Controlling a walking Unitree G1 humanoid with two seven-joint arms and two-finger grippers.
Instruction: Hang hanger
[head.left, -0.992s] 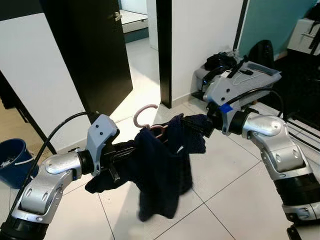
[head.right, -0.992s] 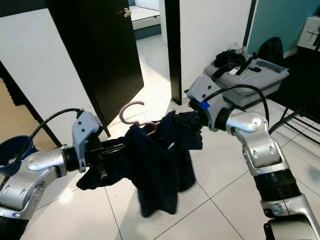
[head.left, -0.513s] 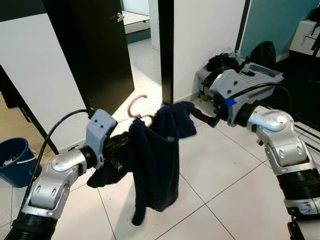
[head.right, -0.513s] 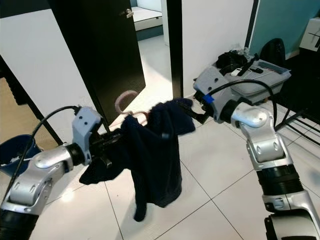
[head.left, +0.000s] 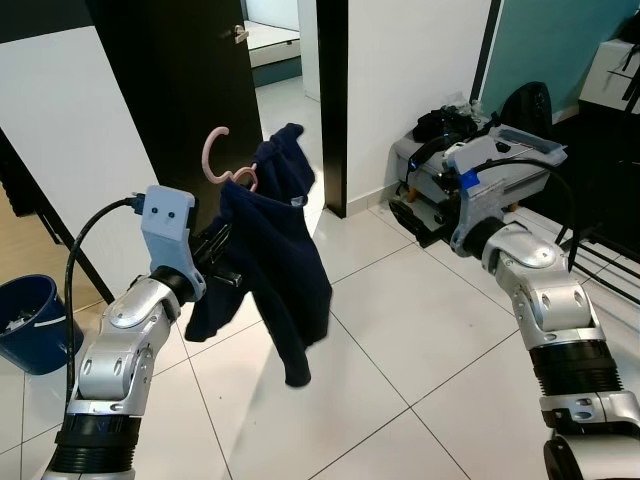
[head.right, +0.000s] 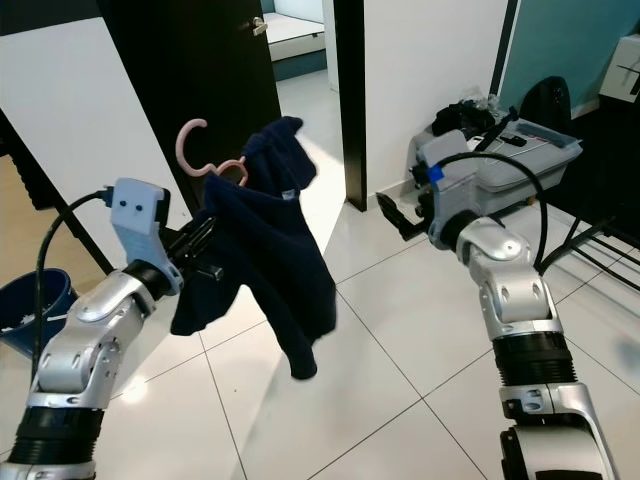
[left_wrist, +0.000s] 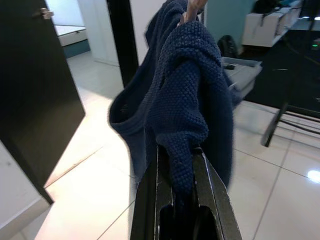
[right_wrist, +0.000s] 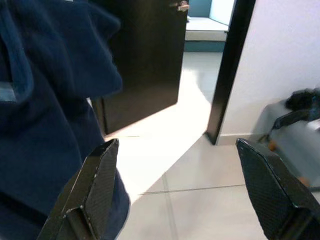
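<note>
A pink hanger (head.left: 216, 160) carries a dark blue knitted sweater (head.left: 272, 262) that hangs down over the white tiled floor. My left gripper (head.left: 222, 247) is raised at the left and is shut on the sweater-covered end of the hanger; the wrist view shows the knit (left_wrist: 187, 110) pinched between the fingers. The hook points up in front of the black door (head.left: 180, 100). My right gripper (head.left: 412, 218) stands open to the right of the sweater, apart from it, with nothing between its fingers (right_wrist: 95, 185).
A black door frame post (head.left: 330, 100) stands behind the sweater. A grey case with dark items (head.left: 500, 150) lies on the floor at the right. A blue bucket (head.left: 25, 320) stands at the far left. A dark rack (head.left: 600, 250) is at the far right.
My right gripper has let go of the sweater and pulled back to the right, open. My left gripper has lifted the hanger and sweater up and to the left.
</note>
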